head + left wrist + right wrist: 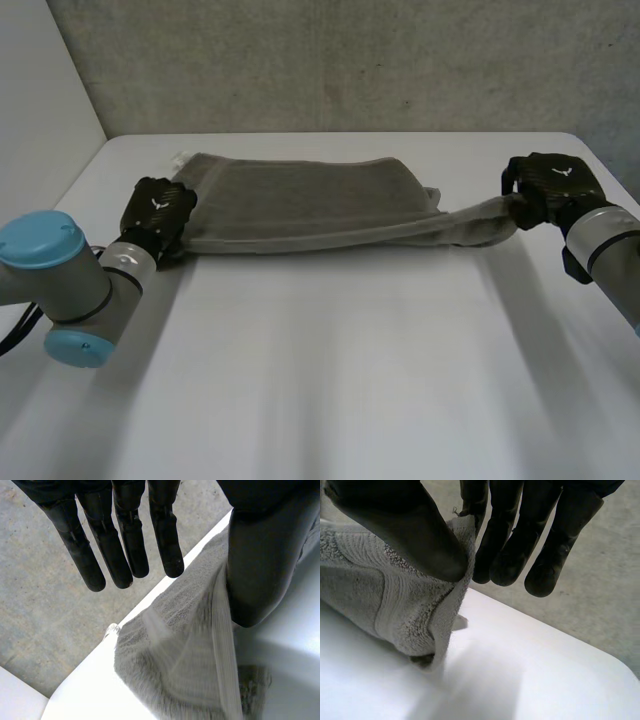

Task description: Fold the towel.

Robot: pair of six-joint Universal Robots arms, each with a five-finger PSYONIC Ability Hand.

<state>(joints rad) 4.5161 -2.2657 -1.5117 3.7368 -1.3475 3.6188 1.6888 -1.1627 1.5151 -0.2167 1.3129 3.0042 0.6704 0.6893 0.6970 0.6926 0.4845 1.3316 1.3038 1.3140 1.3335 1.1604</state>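
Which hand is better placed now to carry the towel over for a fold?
Likely the right hand: its thumb pinches the towel against its fingers at one end. The left hand has straight fingers past the towel's edge.

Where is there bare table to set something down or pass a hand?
The whole near half of the table, in front of the towel and between the two arms, is bare. A narrow bare strip runs behind the towel along the far edge. It is crowded at the towel's ends, where the left hand and right hand sit.
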